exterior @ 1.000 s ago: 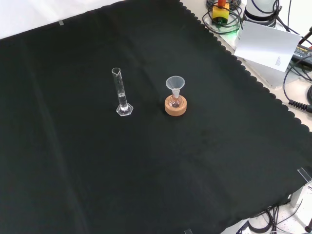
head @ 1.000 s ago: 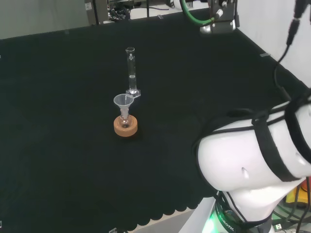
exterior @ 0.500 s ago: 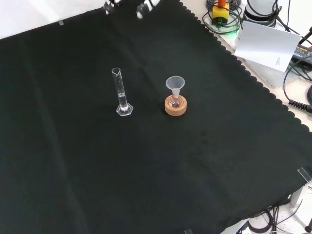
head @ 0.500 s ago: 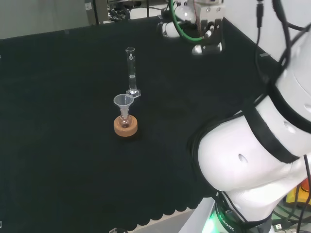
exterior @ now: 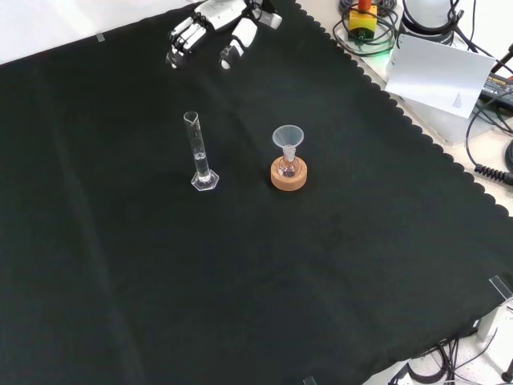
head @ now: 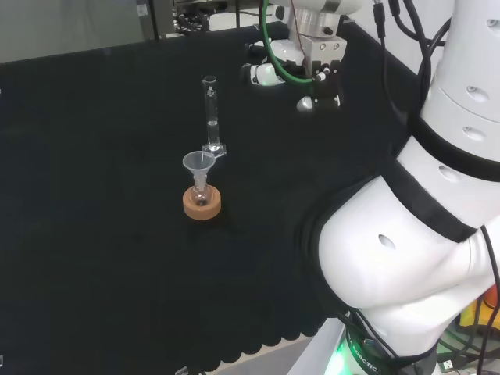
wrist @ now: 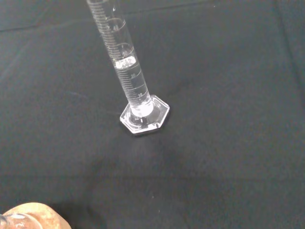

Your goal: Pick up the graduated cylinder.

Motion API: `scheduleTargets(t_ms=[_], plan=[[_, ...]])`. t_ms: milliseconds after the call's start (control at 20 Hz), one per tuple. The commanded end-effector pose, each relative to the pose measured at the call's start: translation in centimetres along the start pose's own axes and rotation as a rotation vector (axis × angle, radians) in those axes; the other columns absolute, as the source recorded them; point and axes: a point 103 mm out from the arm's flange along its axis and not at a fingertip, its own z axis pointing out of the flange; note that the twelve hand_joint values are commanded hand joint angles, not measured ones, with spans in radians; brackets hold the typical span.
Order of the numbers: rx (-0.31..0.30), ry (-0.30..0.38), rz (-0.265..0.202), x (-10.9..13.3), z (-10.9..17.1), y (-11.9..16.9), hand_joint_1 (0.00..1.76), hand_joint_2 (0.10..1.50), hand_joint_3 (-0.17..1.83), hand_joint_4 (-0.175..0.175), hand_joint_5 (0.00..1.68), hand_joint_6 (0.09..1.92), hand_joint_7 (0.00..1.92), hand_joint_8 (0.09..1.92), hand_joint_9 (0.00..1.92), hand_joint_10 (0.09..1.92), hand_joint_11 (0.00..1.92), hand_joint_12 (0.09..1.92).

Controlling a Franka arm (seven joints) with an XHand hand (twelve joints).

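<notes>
The graduated cylinder (head: 210,113) (exterior: 197,152) (wrist: 127,67) is a tall clear tube on a hexagonal foot, upright on the black cloth, with a little clear liquid in its lower part. The hand (head: 269,72) (exterior: 210,26) hangs open above the cloth, fingers relaxed and holding nothing. In the head view it is to the right of the cylinder's top, a short way off. In the front view it is beyond the cylinder, near the cloth's far edge. The wrist view looks down on the cylinder's foot and lower tube.
A small flask with a clear funnel (head: 198,164) (exterior: 288,138) in its neck sits on a cork ring (head: 201,204) (exterior: 288,176) (wrist: 31,217), beside the cylinder. The arm's white links (head: 422,234) stand at the head view's right. Cables and a white card (exterior: 439,74) lie beyond the cloth's scalloped edge.
The hand has come down and toward the cylinder: it was out of the front view a second ago, entered at the top edge, and now hangs lower and closer.
</notes>
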Motion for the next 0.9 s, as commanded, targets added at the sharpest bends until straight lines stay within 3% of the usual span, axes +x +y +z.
scheduleTargets(t_ms=[50,350,650,900], plan=[[-0.026,0.098,-0.034,-0.5,2.7,3.4,0.19,1.28,-0.05,0.003,0.24,0.09,0.1,0.48,0.52,0.12,0.14,1.36],[-0.042,0.16,-0.057,-0.6,4.5,4.1,0.26,1.27,-0.13,0.002,0.23,0.09,0.15,0.54,0.44,0.45,0.21,1.35],[-0.042,0.214,-0.055,-0.6,6.2,3.4,0.33,1.25,-0.16,0.0,0.24,0.09,0.2,0.58,0.44,0.51,0.23,1.35],[-0.044,0.327,-0.101,-0.8,8.2,2.6,0.52,1.19,-0.17,-0.004,0.25,0.09,0.21,0.59,0.45,0.54,0.24,1.35]])
